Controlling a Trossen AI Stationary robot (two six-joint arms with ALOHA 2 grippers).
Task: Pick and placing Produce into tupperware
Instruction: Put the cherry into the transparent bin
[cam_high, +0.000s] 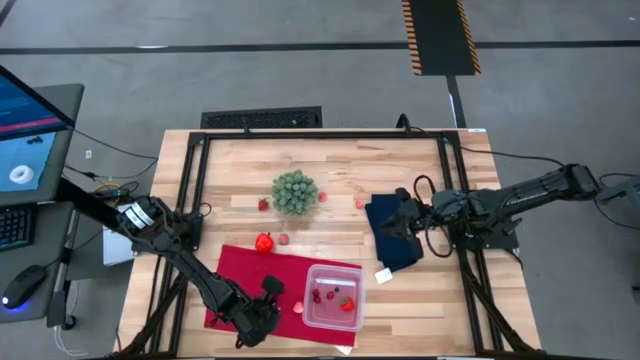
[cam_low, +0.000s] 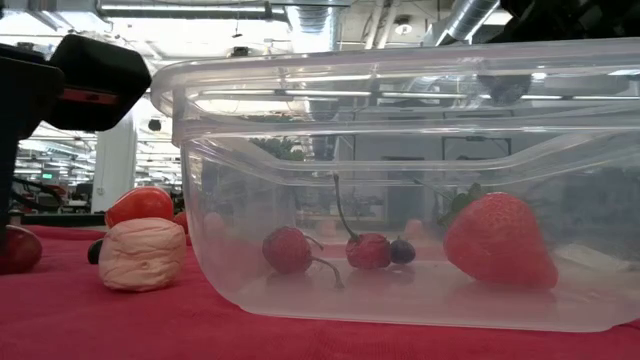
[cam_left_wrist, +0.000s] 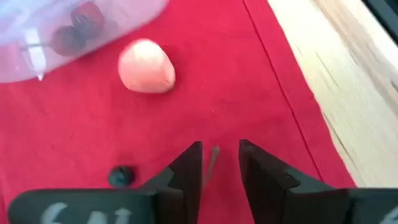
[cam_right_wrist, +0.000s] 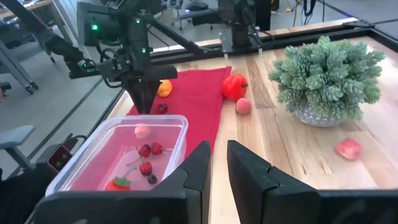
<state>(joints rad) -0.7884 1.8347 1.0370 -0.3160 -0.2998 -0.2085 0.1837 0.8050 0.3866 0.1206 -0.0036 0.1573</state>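
Your left gripper (cam_high: 272, 291) is hovering low over the red cloth (cam_high: 235, 270), just beside the near-left side of the tupperware (cam_high: 333, 296). In the left wrist view its fingers (cam_left_wrist: 186, 171) are standing a little apart with a thin dark stem showing in the gap between them; you are not gripping anything that can be made out there. A pale pink rounded piece (cam_left_wrist: 147, 66) is lying on the cloth ahead of the fingers, near the container's wall, and a small dark berry (cam_left_wrist: 121, 176) is sitting on the cloth beside the left finger.

Inside the tupperware you are looking at a strawberry (cam_low: 498, 240) near one side, with cherries (cam_low: 290, 249) and a small dark berry lying on the floor of the container. The pink piece (cam_low: 142, 254) is sitting on the cloth just outside the wall, with a red fruit (cam_low: 140, 205) behind it.

Farther back, a red tomato-like piece (cam_high: 264, 241) is resting at the cloth's far edge, and small pink bits (cam_high: 284, 239) are lying on the bare wood near the green bushy ball (cam_high: 295, 191).

Your right gripper (cam_high: 403, 213) is waiting over the dark blue cloth (cam_high: 395, 232), well apart from the container, its fingers (cam_right_wrist: 196, 168) narrowly parted and holding nothing.
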